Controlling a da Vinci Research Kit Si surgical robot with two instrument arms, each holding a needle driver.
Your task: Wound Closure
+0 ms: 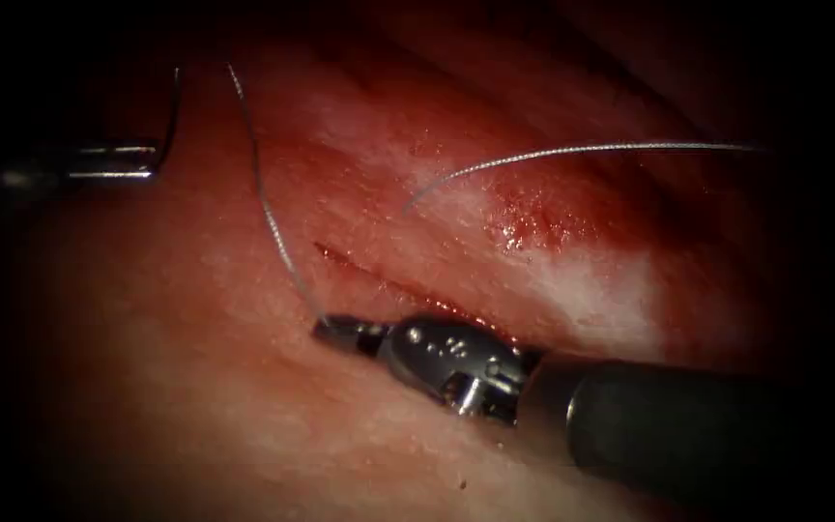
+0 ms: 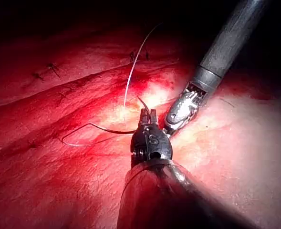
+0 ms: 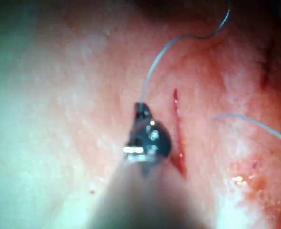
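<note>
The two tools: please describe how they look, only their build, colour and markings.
The right tool has a dark grey matte shaft, a shiny silver wrist with small round rivets, and short dark jaws. The left tool has a dark, rounded wrist housing bearing a small embossed mark, and slim metallic jaws.

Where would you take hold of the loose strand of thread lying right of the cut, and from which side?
Probably mid-span on the loose strand, where it seems to arc above the tissue, not at its end near the cut. Come from the right, jaws across it. The right tool is shut on the other thread left of the cut.
</note>
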